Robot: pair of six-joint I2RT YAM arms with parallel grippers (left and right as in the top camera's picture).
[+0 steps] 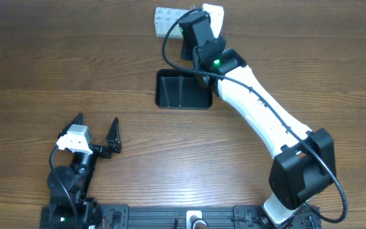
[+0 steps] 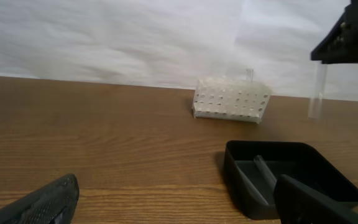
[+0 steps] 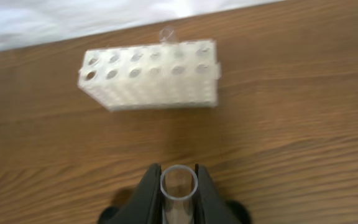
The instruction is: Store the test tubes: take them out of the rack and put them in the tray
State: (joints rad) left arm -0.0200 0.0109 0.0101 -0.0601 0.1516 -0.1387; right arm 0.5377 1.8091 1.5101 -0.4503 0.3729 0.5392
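**A:** Where is the tube, measured from the right pincer?

**B:** Right in its grip. The right pincer (image 3: 179,185) is closed onto a tube (image 2: 316,93), with the rim up between the two fingers and the glass hanging straight down below them.

**A:** And the rack?

**B:** The rack (image 3: 151,84) sits on the table (image 1: 56,57) just ahead of the fingertips, not touching the held tube. A rack tube (image 3: 166,34) stands in its far row. The tray (image 1: 159,89) lies behind the pincer, toward that arm's base.

**A:** What does the left wrist view add?

**B:** It gives the held tube's full length, upright and clear beside the rack. The right wrist view looks down into its open mouth instead. The left wrist view also catches a tray tube (image 2: 265,171) lying flat in the tray.

**A:** And the left pincer?

**B:** The left pincer (image 1: 97,119) is spread wide and grips nothing. The rack and tray are both ahead of it, well apart.
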